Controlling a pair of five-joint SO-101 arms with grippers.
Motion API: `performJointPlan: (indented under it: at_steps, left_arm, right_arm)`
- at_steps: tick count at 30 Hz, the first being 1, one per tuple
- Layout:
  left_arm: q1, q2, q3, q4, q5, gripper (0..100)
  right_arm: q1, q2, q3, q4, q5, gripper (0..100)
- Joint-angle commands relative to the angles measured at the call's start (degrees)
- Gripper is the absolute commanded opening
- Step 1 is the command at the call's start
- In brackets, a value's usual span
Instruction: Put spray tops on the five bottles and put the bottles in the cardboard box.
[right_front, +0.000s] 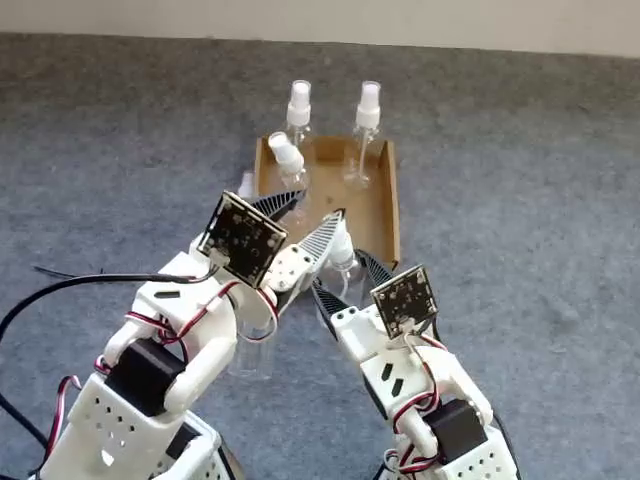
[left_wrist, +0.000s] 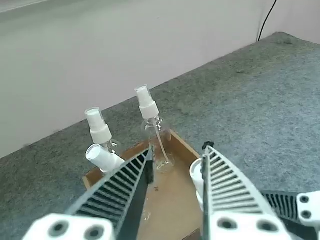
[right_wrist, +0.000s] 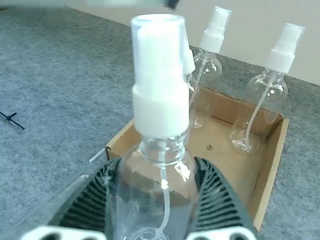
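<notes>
The cardboard box (right_front: 385, 200) lies on the grey carpet, and three clear bottles with white spray tops stand in it: two at the back (right_front: 299, 115) (right_front: 367, 120) and one at its left side (right_front: 287, 160). My right gripper (right_front: 348, 280) is shut on a fourth bottle (right_wrist: 155, 195) with its spray top (right_wrist: 159, 95) on, upright just in front of the box's near edge. My left gripper (right_front: 300, 222) hangs open over the near end of the box, beside that spray top (left_wrist: 196, 174); nothing is between its fingers (left_wrist: 220, 185).
A loose white spray top (right_front: 245, 183) lies on the carpet by the box's left wall; its thin tube (right_wrist: 97, 155) shows near the box corner. Another clear bottle (right_front: 255, 345) lies under the left arm. A black cable (right_front: 60, 275) trails at the left.
</notes>
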Motion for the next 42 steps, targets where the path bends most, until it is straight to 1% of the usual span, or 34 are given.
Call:
performJointPlan:
  at_steps: [1,5,7,11,14,17,19,23,26,30,32,35,38,42]
  left_arm:
    - [0.31,0.4,1.63,-0.09,-3.69,15]
    - [2.07,4.09,2.07,-0.18,-3.69,15]
    - [3.03,6.9,2.07,-1.76,-3.69,15]
    - [2.77,10.42,-0.92,-3.16,-5.36,15]
    - [2.68,9.98,-5.05,-1.58,-7.12,15]
    - [2.15,8.13,-8.92,2.9,-10.81,15]
    - [-0.48,5.76,-10.33,5.01,-12.84,15]
    - [-7.78,-0.66,-9.63,5.54,-12.75,15]
    - [-12.26,-5.23,-6.46,5.54,-12.75,15]
    - [-18.15,-10.42,1.63,5.54,-12.75,15]
    - [-22.99,-12.44,6.2,5.54,-12.66,15]
    - [-29.93,-14.9,12.88,5.54,-11.69,15]
    - [-36.0,-17.19,19.3,5.54,-8.88,15]
    - [-42.07,-21.32,28.62,5.36,-8.97,15]
  right_arm:
    - [0.04,-0.66,-0.4,-1.1,-0.53,0.3]
    - [-0.13,-0.66,-0.4,-1.1,-0.53,0.3]
    - [-0.13,-0.66,-0.4,-1.01,-0.18,0.3]
    - [-0.04,-0.66,-0.4,-1.01,-0.09,0.3]
    - [-0.04,-0.66,-0.22,-1.01,-0.09,0.3]
    - [0.13,-0.66,-0.57,-1.1,-0.09,0.3]
    - [0.13,-0.66,-0.57,-1.27,-0.09,0.3]
    - [1.19,-0.66,-0.75,-1.45,-0.09,0.3]
    - [3.38,-0.04,-2.42,-4.26,-0.09,0.3]
    - [5.58,2.24,-6.02,-7.96,-0.09,0.3]
    - [6.29,7.52,-9.8,-9.19,-0.09,0.3]
    - [7.69,19.38,-17.19,-13.05,-0.09,0.3]
    - [8.84,32.48,-24.4,-20.0,-0.09,0.3]
    - [10.42,47.43,-30.9,-28.88,-0.09,0.3]
